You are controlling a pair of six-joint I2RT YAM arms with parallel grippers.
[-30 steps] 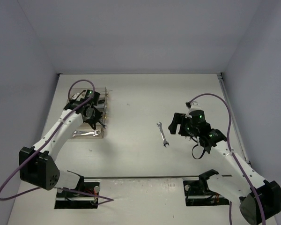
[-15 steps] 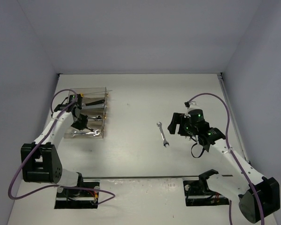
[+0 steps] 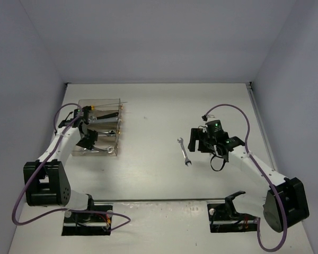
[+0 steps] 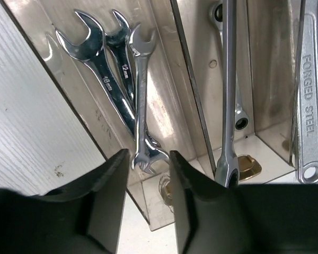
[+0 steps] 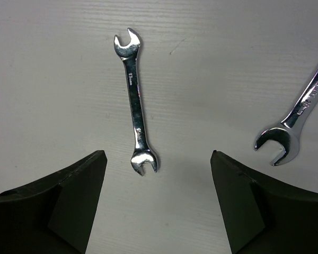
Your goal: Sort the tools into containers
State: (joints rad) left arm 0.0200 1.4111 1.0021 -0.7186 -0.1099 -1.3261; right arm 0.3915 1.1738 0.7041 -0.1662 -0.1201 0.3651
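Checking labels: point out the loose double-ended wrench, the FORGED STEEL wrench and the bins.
double-ended wrench (image 5: 135, 103), right wrist view, mid-shaft.
FORGED STEEL wrench (image 4: 309, 95), left wrist view, lettered shaft.
bins (image 3: 100, 103), top view, far wall.

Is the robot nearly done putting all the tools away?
Nearly! Done: several wrenches already lie in the clear bins. In hand: nothing right now. The left pincer sits open and empty over the bins, and the right pincer hangs open above a small wrench on the table. Left: that small wrench, plus a second wrench lying beside it, need to go in.
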